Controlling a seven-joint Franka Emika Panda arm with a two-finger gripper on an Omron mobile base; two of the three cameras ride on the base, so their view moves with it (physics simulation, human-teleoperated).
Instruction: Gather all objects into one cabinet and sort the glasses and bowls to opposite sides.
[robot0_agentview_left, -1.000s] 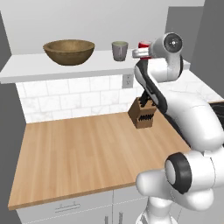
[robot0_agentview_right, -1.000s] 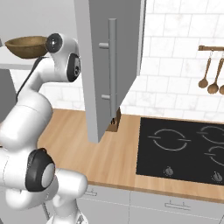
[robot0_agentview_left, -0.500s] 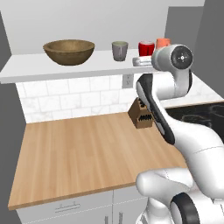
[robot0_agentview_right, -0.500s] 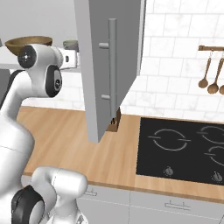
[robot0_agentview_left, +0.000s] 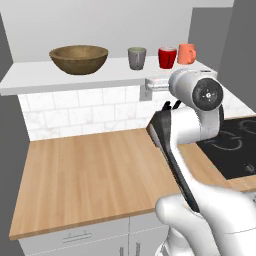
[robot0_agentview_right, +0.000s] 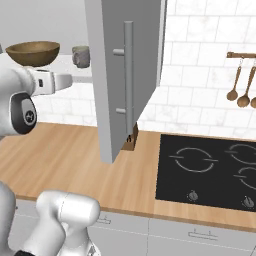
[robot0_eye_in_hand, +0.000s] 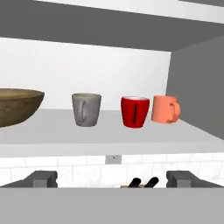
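I am viewing the shelf (robot0_eye_in_hand: 131, 135): wooden bowl (robot0_eye_in_hand: 15, 105) at left, grey cup (robot0_eye_in_hand: 86, 109), red cup (robot0_eye_in_hand: 135, 112) and orange mug (robot0_eye_in_hand: 164, 109) mid-frame. My end effector (robot0_eye_in_hand: 112, 179) is standing open, empty. Cups look light, rigid, slippery; I would grip across the walls.

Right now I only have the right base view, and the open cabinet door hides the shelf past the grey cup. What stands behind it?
Observer: A red cup and an orange mug stand upright on the shelf, to the right of the grey cup.
Operator: Which way does the mug's handle point?
Observer: Away from the red cup, toward the cabinet's grey side wall.
Operator: Is the tool holding anything?
Observer: No. The tool is open and empty, in front of the shelf and just below its edge.
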